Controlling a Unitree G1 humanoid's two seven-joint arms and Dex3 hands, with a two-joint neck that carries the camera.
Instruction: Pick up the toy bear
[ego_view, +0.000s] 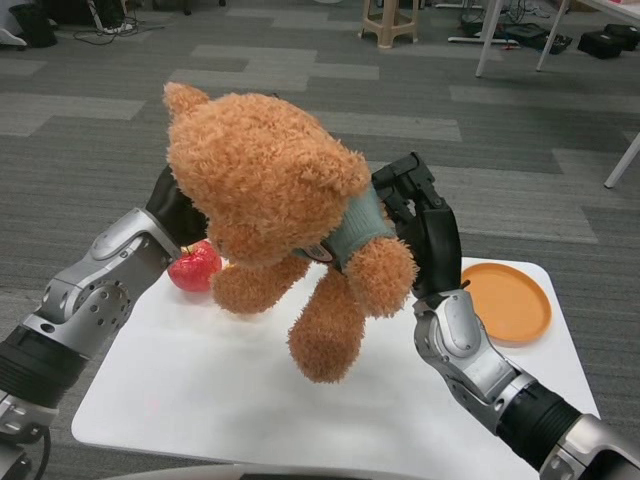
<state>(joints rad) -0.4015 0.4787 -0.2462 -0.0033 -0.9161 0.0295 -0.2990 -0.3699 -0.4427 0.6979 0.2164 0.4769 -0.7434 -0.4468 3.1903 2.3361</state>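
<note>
Although the table carries only one dish-like thing, the orange plate at its far right corner, nothing can be seen lying in it; its shallow face shows bare from rim to rim. A red apple sits on the white top near the far left edge, just beside the left forearm and partly hidden behind the bear's arm.

The toy bear is up off the table, held in the air between the two hands with its legs dangling above the white surface and its head tilted toward the upper left. It wears a grey-green band of cloth around its middle. The left hand presses against the bear's far left side, behind the head; most of that hand is hidden by the plush, so how its fingers lie cannot be told exactly, though it appears to be bearing on the toy. The right hand stands upright against the bear's right flank, its dark fingers curved in at the cloth band and touching it. Together the two hands clamp the bear from both sides.

Beyond the table lies grey carpet, with a tan stool at the top of the view and white table legs to its right.
</note>
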